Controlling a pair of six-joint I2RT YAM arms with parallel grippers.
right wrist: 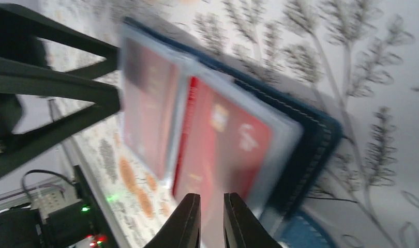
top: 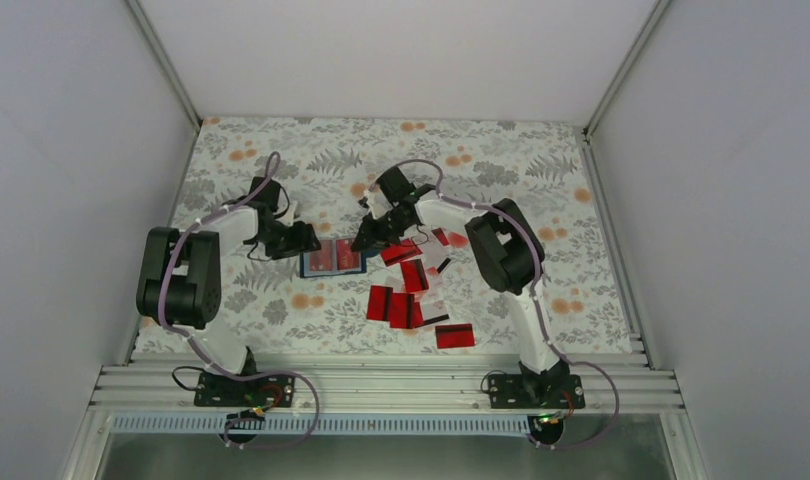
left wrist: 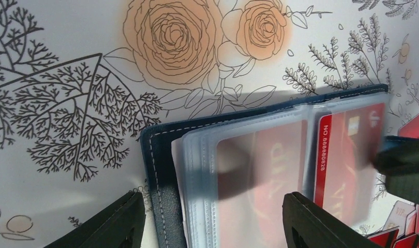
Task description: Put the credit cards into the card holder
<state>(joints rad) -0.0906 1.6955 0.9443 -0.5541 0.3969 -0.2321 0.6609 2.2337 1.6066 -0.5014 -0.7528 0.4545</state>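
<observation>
From above, the open card holder [top: 333,258] lies mid-table [top: 281,150], with loose credit cards [top: 413,290] at its four o'clock and free room toward twelve; the left wrist view shows the left gripper [left wrist: 215,199] wide astride its cut-off sleeves; the right wrist view, blurred, shows the right gripper [right wrist: 211,196] narrow, any grip unclear.

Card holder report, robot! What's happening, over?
Left gripper open, straddling the opened card holder. Right gripper shut at the red card in its right sleeve; grip unclear. Loose credit cards lie beside it. Nothing blocking.
</observation>
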